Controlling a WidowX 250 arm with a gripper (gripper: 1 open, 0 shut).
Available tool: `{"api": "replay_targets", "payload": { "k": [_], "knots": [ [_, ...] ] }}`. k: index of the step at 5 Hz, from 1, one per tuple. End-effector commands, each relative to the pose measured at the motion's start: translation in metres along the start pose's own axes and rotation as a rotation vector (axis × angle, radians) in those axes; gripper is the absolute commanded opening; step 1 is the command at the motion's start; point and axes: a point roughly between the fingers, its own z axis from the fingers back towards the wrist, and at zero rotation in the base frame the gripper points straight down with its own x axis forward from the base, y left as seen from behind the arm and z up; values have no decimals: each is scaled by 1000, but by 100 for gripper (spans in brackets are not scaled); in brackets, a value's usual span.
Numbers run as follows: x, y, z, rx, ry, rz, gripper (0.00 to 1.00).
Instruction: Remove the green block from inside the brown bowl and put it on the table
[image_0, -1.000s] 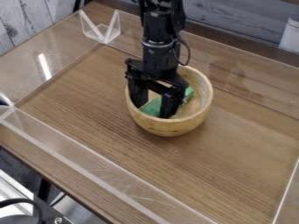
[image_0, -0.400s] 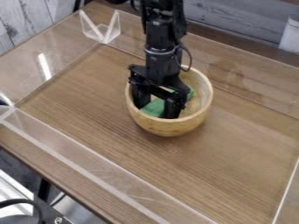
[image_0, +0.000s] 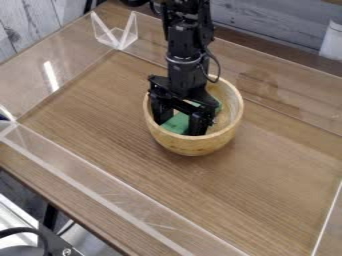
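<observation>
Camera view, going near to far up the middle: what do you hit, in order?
Near clear acrylic wall → bare table → brown bowl, with the open gripper lowered inside over the green block → far clear wall.

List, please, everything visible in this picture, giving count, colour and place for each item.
green block: one, light green, inside the bowl, between the gripper's fingers.
brown bowl: one, light tan wood, on the table right of centre.
table: one, brown wood grain, fills most of the view.
clear walls: low transparent panels bordering the table.
clear triangular piece: one, transparent, at the far left corner.
gripper: one, black, open, pointing down into the bowl around the block.
arm: one, black, rising from the gripper to the top edge.
</observation>
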Motion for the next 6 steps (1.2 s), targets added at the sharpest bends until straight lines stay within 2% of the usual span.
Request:
{"api": "replay_targets", "payload": {
  "k": [1,6],
  "knots": [
    [10,3,10,-1,-47,-2,100],
    [20,8,13,-33,-79,4,100]
  ]
}}
